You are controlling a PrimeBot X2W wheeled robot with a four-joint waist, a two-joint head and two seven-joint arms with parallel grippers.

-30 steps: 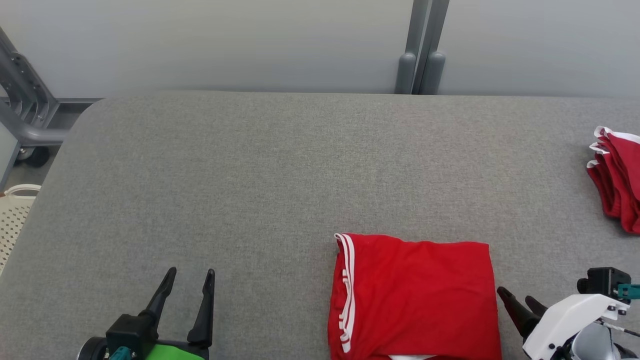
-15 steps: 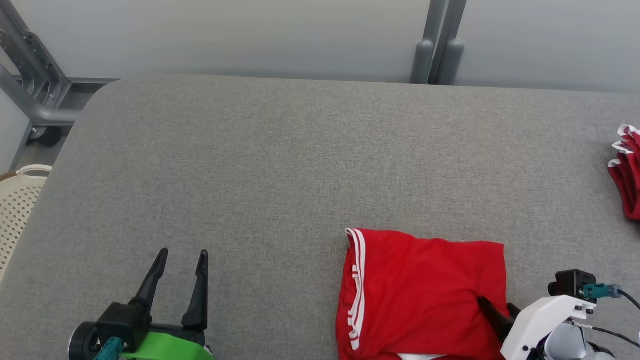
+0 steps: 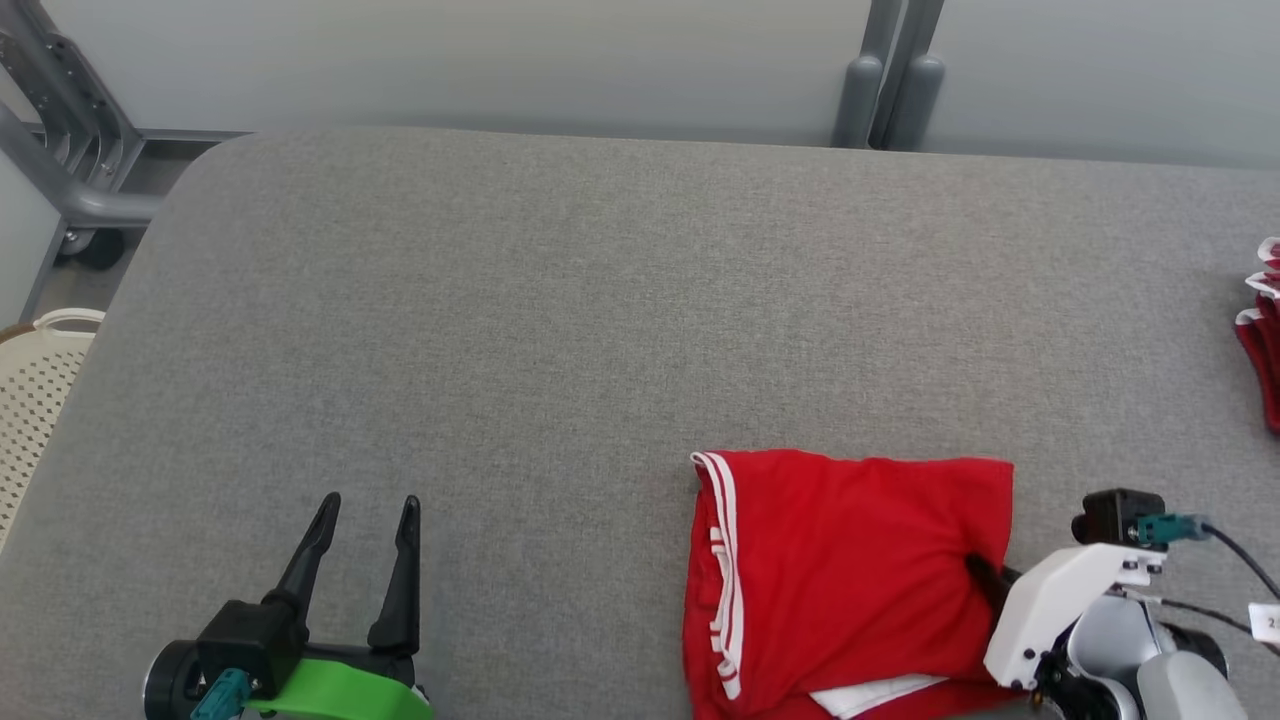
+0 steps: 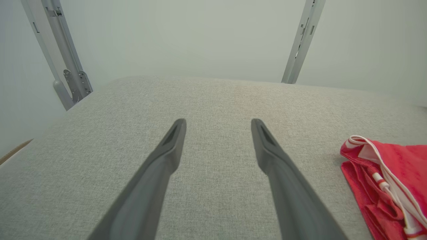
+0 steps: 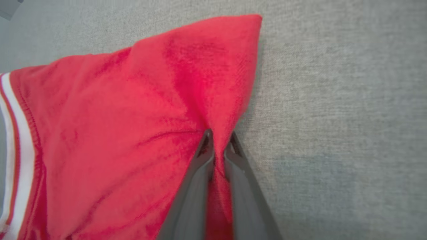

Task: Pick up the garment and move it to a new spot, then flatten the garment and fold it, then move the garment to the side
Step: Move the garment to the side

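The garment is red with white stripes, folded into a rough square near the table's front edge, right of centre. Its striped edge shows at the right of the left wrist view. My right gripper is shut on the garment's right edge, and the right wrist view shows red cloth pinched between the two fingertips and puckered there. My left gripper stands open at the lower left over bare table, with nothing between its fingers.
The grey padded table stretches wide to the left and back. Other red and white cloth lies at the far right edge. A cream perforated basket stands off the table's left side, beside a grey metal frame.
My right gripper went from beside the garment onto its right edge and shut on the cloth, which now puckers. The camera shifted, sliding the scene. The left gripper stayed open.
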